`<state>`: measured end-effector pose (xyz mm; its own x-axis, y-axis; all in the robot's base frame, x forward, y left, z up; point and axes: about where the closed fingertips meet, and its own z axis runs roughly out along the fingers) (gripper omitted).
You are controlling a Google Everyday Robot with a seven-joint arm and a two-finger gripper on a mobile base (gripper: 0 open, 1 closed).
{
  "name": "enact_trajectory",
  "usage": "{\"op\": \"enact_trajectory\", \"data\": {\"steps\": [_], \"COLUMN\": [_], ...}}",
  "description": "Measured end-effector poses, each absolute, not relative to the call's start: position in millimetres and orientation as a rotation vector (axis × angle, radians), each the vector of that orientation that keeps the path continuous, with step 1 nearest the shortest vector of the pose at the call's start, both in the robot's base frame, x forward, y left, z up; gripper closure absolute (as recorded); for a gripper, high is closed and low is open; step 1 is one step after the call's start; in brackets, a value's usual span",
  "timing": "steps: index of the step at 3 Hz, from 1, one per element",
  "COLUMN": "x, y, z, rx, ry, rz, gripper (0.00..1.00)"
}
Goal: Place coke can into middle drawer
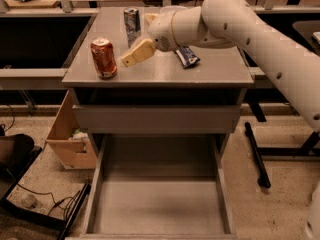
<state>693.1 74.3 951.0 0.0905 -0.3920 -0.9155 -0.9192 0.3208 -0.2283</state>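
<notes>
The coke can (103,58), red-orange with a silver top, stands upright on the left front part of the cabinet top (165,71). My gripper (132,56) hangs well above the cabinet top, a short way right of the can and pointing at it, not touching it. The white arm reaches in from the right. The middle drawer (159,206) is pulled out below, with a bare flat grey floor and low side walls.
A slim silver-and-blue can (132,24) stands behind the gripper. A blue snack packet (187,57) lies under the arm. A closed drawer front (157,119) sits above the open drawer. A cardboard box (70,136) and cables (45,199) lie on the floor at left.
</notes>
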Motion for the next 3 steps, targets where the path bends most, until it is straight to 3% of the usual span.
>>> {"op": "enact_trajectory", "data": {"steps": [3], "x": [692], "y": [163], "z": [925], "rx": [-1.277], "ry": [1.372], "rz": [0.958], "gripper": [0.00]}}
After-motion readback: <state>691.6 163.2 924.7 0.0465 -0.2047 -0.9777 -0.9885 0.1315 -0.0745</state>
